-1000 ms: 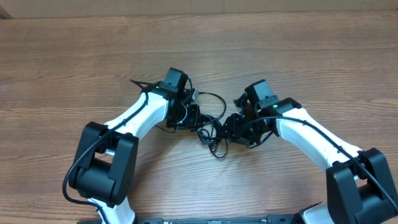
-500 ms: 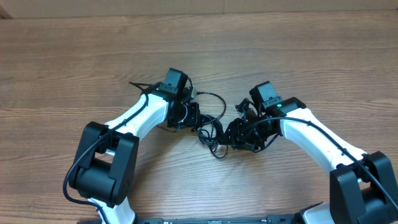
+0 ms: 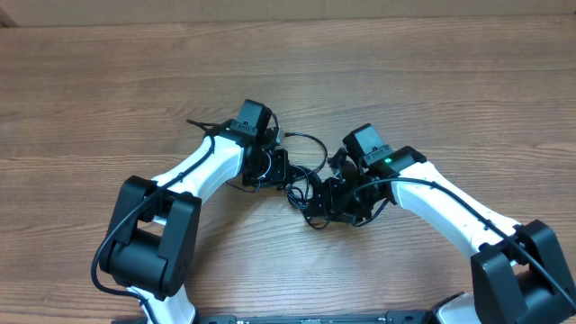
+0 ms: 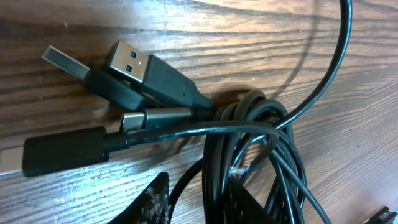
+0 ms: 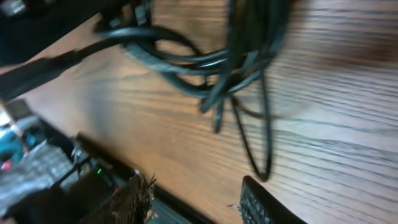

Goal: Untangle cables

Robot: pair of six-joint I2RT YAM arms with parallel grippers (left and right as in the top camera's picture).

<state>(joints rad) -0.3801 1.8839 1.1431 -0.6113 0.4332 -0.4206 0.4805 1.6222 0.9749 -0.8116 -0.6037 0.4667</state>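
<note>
Left arm (image 3: 202, 165): glossy white moulded shell; right arm (image 3: 450, 202) the same. Blocky matte black joint housings (image 3: 148, 238). Thick black wire (image 3: 99, 268) along each arm. Small green light (image 3: 388, 162) at right wrist. Left gripper (image 4: 196, 202): black, grit-textured fingertips (image 4: 155, 202).

Legible markings: none. You will find no text, label, brand, number or sign readable on the cables (image 4: 249, 143) or on their plugs (image 4: 134, 62) in the left wrist view. The right wrist view is too blurred to read anything, and in the overhead view everything is too small to make out.
</note>
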